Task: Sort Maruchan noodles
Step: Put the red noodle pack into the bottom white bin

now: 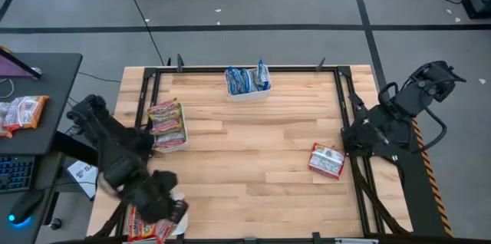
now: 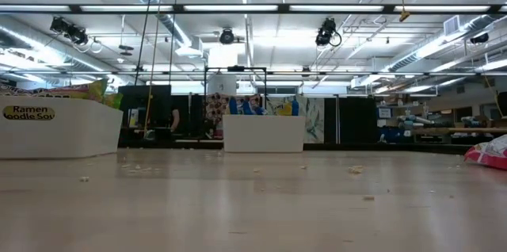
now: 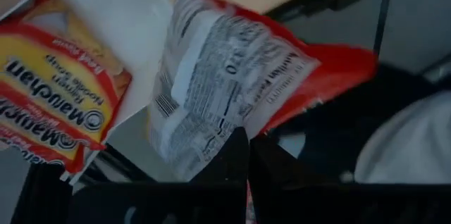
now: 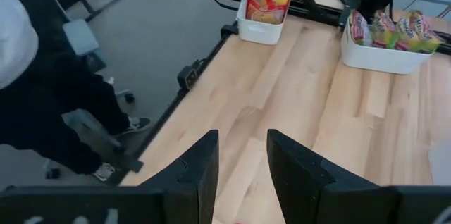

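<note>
I see my left gripper [image 3: 243,157] pinching 1 red noodle packet [image 3: 232,83] above a white tray [image 3: 141,13]; my right gripper [image 4: 239,160] waits, fingers narrowly parted.

The table [image 1: 253,159] is pale blond wood in planks, framed by black rails [image 1: 146,106]. The trays are white: the far one [image 1: 247,93] holds blue-and-white packets [image 1: 244,80], the left one [image 1: 170,143] green-yellow and red ones [image 1: 166,117]. A red-and-white packet [image 1: 327,159] lies alone on the wood. The packet in the left gripper [image 3: 243,164] is red-edged, its white back [image 3: 225,76] covered in small black print and a barcode. Beside it, an orange-yellow wrapper [image 3: 56,104] carries a red band with white lettering. Both arms look dark, perhaps black.
</note>
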`<state>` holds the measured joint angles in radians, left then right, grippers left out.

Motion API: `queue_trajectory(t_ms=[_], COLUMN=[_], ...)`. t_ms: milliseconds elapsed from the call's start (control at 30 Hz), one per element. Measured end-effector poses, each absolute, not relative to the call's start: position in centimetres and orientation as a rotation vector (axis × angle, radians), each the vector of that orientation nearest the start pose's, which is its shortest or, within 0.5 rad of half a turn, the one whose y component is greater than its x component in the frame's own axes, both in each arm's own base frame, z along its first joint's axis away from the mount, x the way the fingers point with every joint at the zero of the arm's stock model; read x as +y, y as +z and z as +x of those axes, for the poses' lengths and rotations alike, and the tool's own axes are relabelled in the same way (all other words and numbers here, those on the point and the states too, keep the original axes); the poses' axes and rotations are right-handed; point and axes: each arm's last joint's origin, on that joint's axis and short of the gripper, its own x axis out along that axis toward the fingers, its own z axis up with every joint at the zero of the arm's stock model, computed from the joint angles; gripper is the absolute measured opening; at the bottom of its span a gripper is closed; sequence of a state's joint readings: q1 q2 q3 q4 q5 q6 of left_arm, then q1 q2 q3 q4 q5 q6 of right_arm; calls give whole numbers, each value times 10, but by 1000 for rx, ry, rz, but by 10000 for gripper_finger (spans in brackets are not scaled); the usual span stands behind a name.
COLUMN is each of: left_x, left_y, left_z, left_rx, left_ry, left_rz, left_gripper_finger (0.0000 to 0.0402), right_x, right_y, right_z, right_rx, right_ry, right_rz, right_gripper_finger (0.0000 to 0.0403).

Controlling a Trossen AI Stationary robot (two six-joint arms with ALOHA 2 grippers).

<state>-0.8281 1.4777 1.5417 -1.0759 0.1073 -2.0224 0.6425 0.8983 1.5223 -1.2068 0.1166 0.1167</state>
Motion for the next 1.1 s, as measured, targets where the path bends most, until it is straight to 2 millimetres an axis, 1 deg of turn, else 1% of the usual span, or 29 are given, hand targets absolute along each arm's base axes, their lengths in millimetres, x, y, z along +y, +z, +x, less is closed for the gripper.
queue_trajectory(t_ms=[100,167,233,400,633,800,933,1100], left_x=[-228,-234,-236,-232,-238,-239,-235,-226], left_y=[359,355,348,322,288,270,261,255], left_z=[172,164,164,169,167,167,166,155], left_rx=[1237,1164,1164,1149,1328,1378,1418,1523], left_ry=[487,509,535,626,644,642,687,849], left_rz=[-1366,-1361,-1358,-1343,-1390,-1403,-1382,-1283], left_gripper_finger=[2,3,3,3,3,4,4,4], right_x=[57,58,58,63,71,76,80,84], right_y=[449,449,449,448,444,442,440,439], right_z=[80,80,82,88,97,101,104,105], right_rx=[573,573,574,591,650,690,724,750], right_ry=[476,471,453,434,469,486,504,527], right_rz=[-95,-95,-90,-75,-25,23,68,95], right_gripper_finger=[127,127,127,127,127,127,127,127])
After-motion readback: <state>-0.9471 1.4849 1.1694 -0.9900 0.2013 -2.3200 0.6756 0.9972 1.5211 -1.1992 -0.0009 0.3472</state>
